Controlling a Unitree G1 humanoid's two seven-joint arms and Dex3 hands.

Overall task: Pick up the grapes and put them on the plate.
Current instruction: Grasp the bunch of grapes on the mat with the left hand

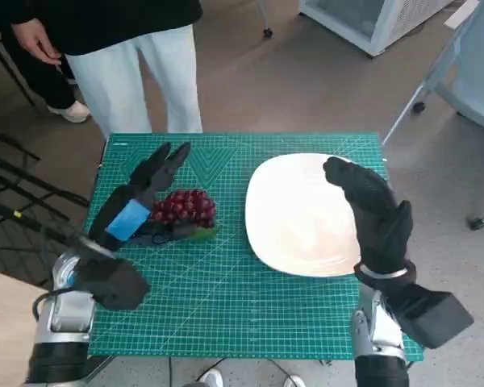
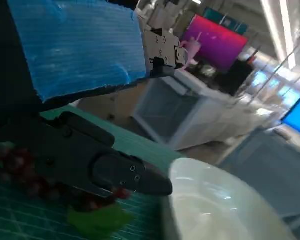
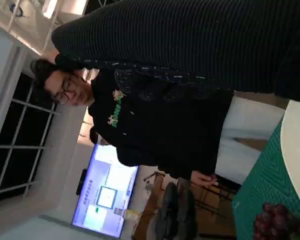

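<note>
The left hand (image 1: pixel 145 197) is hovering over the grapes (image 1: pixel 184 206) with its fingers apart, holding nothing. It is reaching for the grasp, I think. Next it needs closing on them and carrying to the plate (image 1: pixel 294 216), under the empty, spread right hand (image 1: pixel 371 205).

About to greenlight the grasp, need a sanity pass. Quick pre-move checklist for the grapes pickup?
1. Grapes on the green mat, left of the plate: ok.
2. Left robot hand at the bunch, fingers spread over it: ok.
3. Firm hold on the grapes: not yet; the fingers are still apart above the bunch.
4. Plate surface bare: ok.
5. Right robot hand hovers over the plate's right edge, clear of the drop spot: ok.
6. Person standing at the table's far edge: not ok.
</note>
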